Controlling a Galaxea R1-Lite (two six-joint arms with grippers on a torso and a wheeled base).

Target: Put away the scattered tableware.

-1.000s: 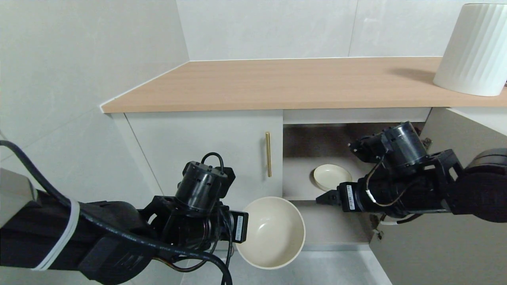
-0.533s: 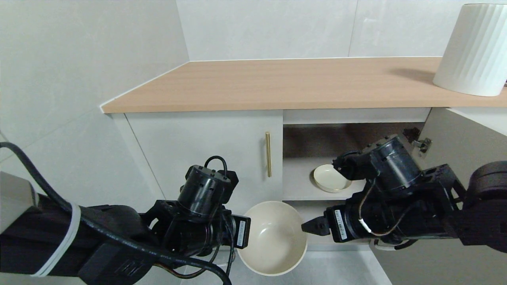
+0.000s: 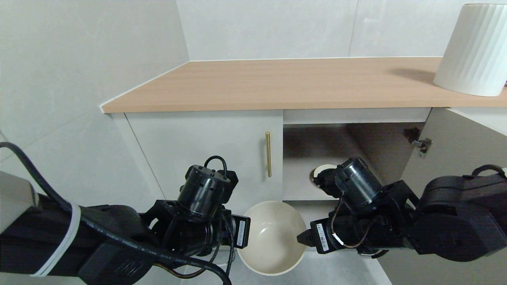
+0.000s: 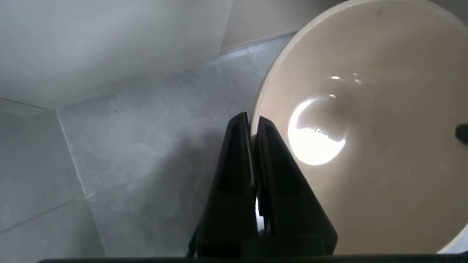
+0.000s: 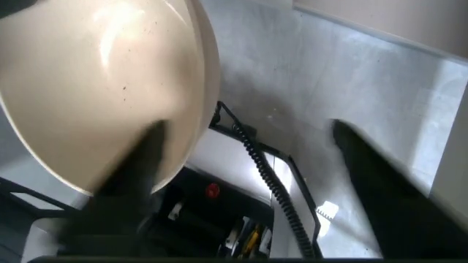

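Our left hand (image 4: 251,121) pinches the rim of the cream bowl (image 3: 271,237) before the open cabinet (image 3: 198,138); our right hand (image 5: 248,142) gapes beside it. We cannot read the wrist labels (image 3: 240,232); our right arm (image 3: 455,221) half-hides the shelf plate (image 3: 320,170).

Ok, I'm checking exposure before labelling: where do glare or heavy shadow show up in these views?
Left wrist view: a bright glare spot inside the bowl. Head view: the open cabinet is dim inside, and the white ribbed container throws a soft shadow onto the countertop. Right wrist view: a faint sheen on the bowl.
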